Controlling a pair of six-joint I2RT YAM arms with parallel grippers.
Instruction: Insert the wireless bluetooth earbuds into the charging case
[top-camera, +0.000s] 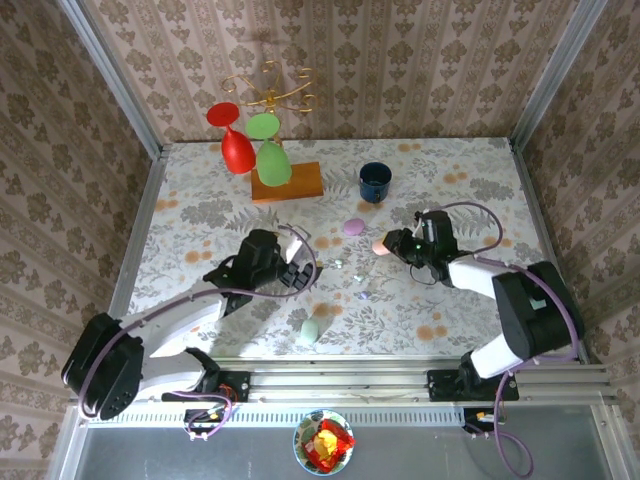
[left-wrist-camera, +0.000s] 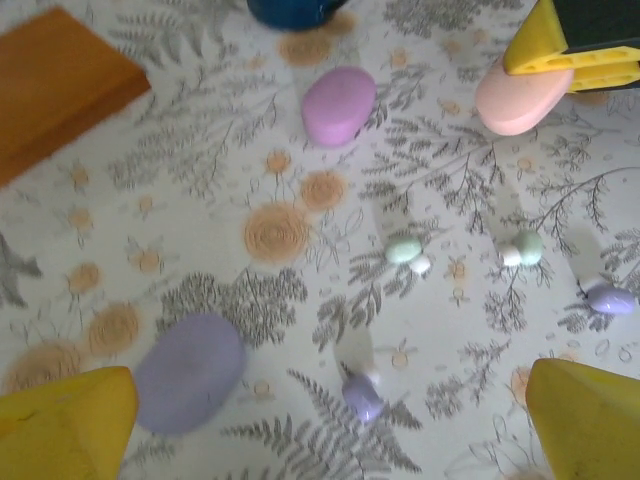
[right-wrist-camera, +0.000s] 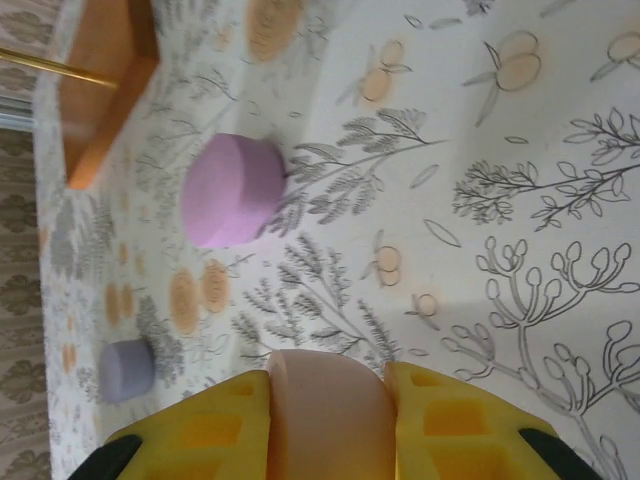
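Four tiny glossy earbuds (left-wrist-camera: 404, 251) loose on the floral surface (left-wrist-camera: 150, 200), just ahead of the wide-spread left fingers (left-wrist-camera: 65, 425).
Two mint, two lilac: smooth rounded pebbles with whitish tips. Mint pair lying roughly crosswise in the left wrist view, tips turned toward each other. Right fingers (right-wrist-camera: 200, 430) clamped on a matte oval pink case (right-wrist-camera: 325, 410). Mauve case (left-wrist-camera: 338, 105) and lavender case (left-wrist-camera: 190, 372) lying free nearby.

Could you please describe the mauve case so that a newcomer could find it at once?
Find the dark blue cup at the far side of the table; the mauve case lies just nearer the arms. Unlike the peach case beside it, clamped in the right gripper, it lies free.
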